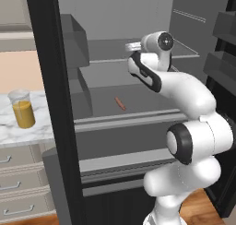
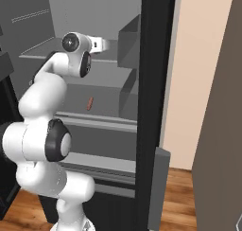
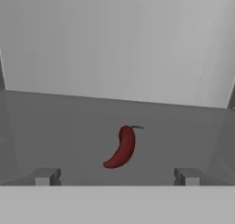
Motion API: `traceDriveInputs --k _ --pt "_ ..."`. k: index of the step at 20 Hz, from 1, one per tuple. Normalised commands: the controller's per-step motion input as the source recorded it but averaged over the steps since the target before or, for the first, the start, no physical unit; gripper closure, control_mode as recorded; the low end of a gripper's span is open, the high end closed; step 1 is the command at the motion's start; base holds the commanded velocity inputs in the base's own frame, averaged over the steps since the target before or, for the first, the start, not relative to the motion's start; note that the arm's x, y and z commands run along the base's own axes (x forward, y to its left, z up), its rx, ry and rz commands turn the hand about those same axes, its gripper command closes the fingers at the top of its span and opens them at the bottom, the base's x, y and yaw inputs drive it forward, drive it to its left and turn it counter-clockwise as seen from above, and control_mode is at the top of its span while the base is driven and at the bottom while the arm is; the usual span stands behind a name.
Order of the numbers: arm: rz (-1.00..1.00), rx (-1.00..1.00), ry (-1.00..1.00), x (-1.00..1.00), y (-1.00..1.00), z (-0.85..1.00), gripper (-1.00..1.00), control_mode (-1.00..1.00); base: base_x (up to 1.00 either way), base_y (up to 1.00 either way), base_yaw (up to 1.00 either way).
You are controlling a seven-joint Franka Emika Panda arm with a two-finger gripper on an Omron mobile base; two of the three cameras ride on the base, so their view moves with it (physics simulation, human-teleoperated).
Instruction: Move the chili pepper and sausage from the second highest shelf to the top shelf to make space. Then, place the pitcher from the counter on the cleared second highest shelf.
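Inside the open fridge, my gripper (image 3: pixel 117 176) stands released, its two fingertips (image 3: pixel 45 176) spread wide apart with nothing between them. The chili pepper (image 3: pixel 122 146) lies flat on the grey top shelf (image 3: pixel 55 122) just ahead of the tips, centred between them, stem end pointing away toward the pale back wall (image 3: pixel 119 39).

From the left base view, my wrist reaches in at the level of the top shelf (image 1: pixel 108 49), while the sausage (image 1: pixel 120 103) rests alone on the shelf below (image 1: pixel 138 97) (slightly angled, well apart from my arm). The right base view shows the same sausage (image 2: pixel 89 102) on that lower shelf, beneath my forearm.

Outside the fridge, the pitcher (image 1: pixel 22 109) of orange-yellow liquid stands upright on the marble bench (image 1: pixel 27 132), beside the dark fridge frame (image 1: pixel 55 109), above the beige drawers (image 1: pixel 23 187).
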Motion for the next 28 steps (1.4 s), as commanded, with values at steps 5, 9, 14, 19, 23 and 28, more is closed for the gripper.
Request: traceDriveInputs --k 5,9,14,19,23,28 --pt "0.04 0.0 0.07 -1.0 0.07 0.08 -1.0 -1.0 0.0 0.0 0.0" --pt "0.0 0.0 0.19 -1.0 0.01 0.0 -1.0 -1.0 0.0 0.0 0.0" --pt "0.0 0.0 0.26 -0.96 0.11 0.0 -1.0 -1.0 0.0 0.0 0.0" --pt "0.0 0.0 0.22 -0.78 0.33 -0.15 -1.0 -1.0 0.0 0.0 0.0" --pt "0.0 0.0 0.27 -0.36 0.19 -0.39 -1.0 -1.0 0.0 0.0 0.0" --pt "0.0 0.0 0.17 -0.05 0.06 -0.7 -1.0 -1.0 0.0 0.0 0.0"
